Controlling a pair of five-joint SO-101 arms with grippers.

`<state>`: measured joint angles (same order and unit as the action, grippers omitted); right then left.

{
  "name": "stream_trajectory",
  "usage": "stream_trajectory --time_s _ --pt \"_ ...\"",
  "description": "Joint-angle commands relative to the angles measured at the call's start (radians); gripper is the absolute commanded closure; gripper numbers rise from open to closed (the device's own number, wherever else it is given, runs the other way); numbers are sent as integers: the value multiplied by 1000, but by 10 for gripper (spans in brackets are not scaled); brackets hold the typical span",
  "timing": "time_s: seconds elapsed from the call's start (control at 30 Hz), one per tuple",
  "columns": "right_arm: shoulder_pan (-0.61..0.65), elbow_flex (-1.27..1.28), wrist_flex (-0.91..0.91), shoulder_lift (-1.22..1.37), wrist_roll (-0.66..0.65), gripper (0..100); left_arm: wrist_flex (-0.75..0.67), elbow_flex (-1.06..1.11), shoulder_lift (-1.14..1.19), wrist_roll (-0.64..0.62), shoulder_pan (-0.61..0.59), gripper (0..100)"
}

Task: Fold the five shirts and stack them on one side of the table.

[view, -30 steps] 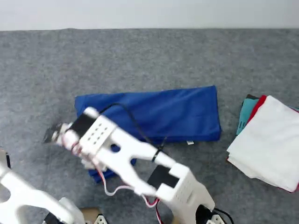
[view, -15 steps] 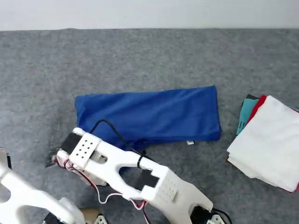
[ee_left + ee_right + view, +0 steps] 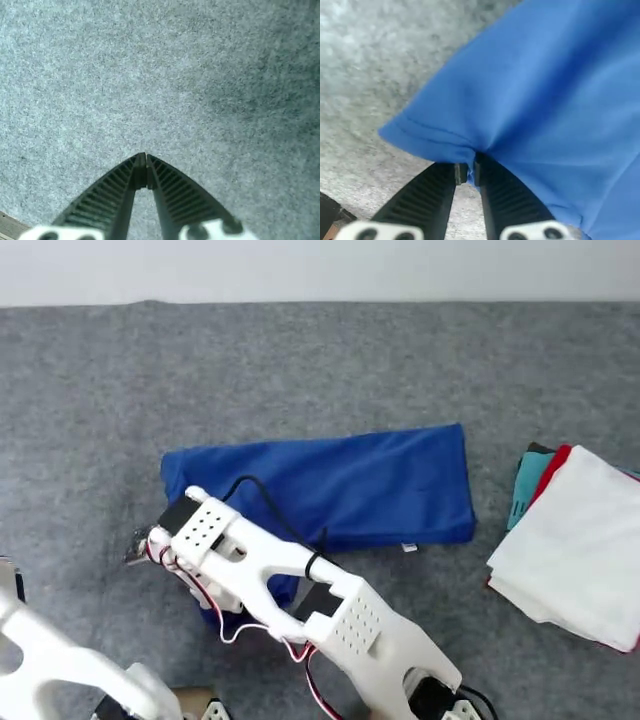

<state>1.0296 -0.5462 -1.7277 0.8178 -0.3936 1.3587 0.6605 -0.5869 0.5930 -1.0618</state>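
A blue shirt [image 3: 330,490], folded into a long band, lies across the middle of the grey mat. My right arm reaches from the near edge to the band's left end. There my right gripper [image 3: 140,543] [image 3: 467,167] is shut on an edge of the blue shirt [image 3: 545,100] beside a corner of the cloth. A flap of blue cloth [image 3: 215,612] pokes out under that arm. My left gripper [image 3: 145,167] is shut on nothing above bare mat, and its arm [image 3: 40,660] stands at the near left corner.
A stack of folded shirts sits at the right edge, with a white shirt [image 3: 575,540] on top and red [image 3: 550,472] and teal [image 3: 522,490] edges showing beneath. The grey mat [image 3: 320,360] is bare behind the blue shirt.
My right gripper came down onto the blue shirt's left end and shut on it. The left arm has stayed put.
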Motion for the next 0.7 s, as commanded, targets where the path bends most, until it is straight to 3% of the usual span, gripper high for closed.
stream_trajectory --time_s 0.0,0.3,0.67 --pt "-50 -75 -5 -61 -11 988 3 -10 -29 9 2 994" --pt "-183 -292 1 -111 -11 988 3 -10 -29 9 2 994" --pt "-288 -491 45 7 -11 988 8 -10 -29 9 2 994"
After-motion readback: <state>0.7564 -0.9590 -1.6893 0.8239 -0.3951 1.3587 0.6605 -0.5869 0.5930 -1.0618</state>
